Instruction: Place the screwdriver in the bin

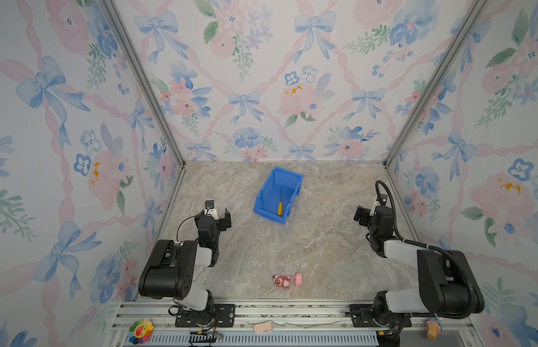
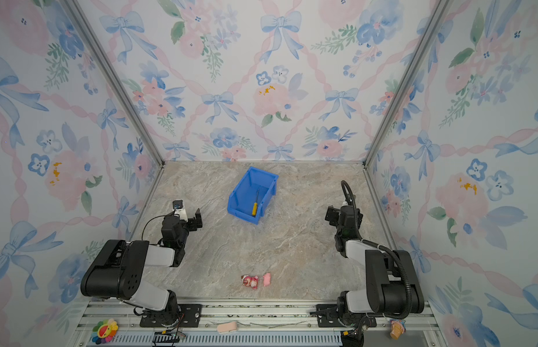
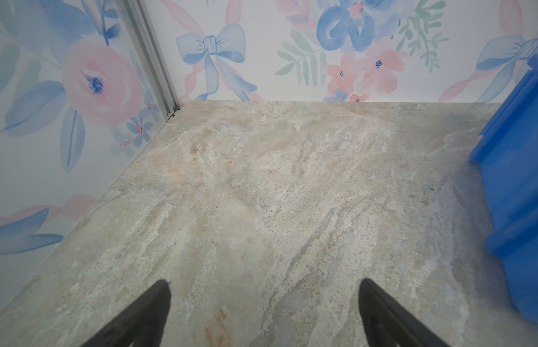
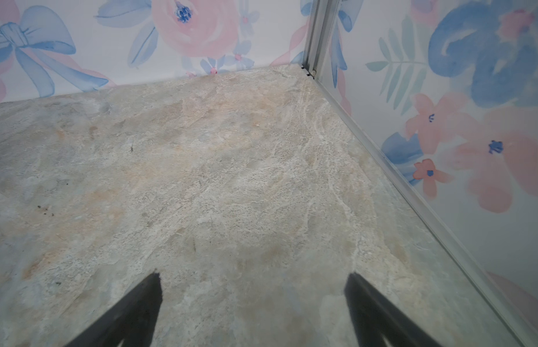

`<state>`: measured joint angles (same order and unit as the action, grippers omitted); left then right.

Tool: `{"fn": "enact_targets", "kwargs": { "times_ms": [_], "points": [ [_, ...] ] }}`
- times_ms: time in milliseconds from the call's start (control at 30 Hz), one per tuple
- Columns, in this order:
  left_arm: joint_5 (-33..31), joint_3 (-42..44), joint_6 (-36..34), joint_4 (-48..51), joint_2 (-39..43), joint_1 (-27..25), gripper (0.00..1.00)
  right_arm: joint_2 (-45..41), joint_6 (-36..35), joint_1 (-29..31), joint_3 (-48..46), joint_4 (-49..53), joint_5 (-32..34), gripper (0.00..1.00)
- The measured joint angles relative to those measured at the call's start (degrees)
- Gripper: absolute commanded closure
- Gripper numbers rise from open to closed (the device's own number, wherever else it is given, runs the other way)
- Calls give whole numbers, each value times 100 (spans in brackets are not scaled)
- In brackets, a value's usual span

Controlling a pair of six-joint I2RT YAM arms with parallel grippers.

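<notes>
The screwdriver (image 1: 280, 203) (image 2: 255, 204), yellow handle and thin grey shaft, lies inside the blue bin (image 1: 263, 195) (image 2: 237, 195) at the back middle of the table in both top views. Its handle points toward the bin's low front lip. My left gripper (image 1: 221, 217) (image 2: 193, 218) (image 3: 264, 288) hovers left of the bin, open and empty; the bin's side (image 3: 520, 180) shows in the left wrist view. Over by the right wall my right gripper (image 1: 361, 214) (image 2: 332, 214) (image 4: 254, 281) stands open too, with only bare table between its fingers.
Two small pink toys (image 1: 282, 281) (image 1: 298, 279) lie near the table's front edge. Floral walls close in the left, back and right sides. A flower toy (image 1: 140, 330) and other small items rest on the front rail.
</notes>
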<state>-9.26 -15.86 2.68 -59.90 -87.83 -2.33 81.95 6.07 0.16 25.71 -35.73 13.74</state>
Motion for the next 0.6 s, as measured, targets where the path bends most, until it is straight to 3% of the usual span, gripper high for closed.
{"fn": "enact_targets", "kwargs": {
  "times_ms": [600],
  "points": [
    [190,37,-15,-393,-15,2,2,581,-463,232,-173,-1082,-435,3]
  ]
}}
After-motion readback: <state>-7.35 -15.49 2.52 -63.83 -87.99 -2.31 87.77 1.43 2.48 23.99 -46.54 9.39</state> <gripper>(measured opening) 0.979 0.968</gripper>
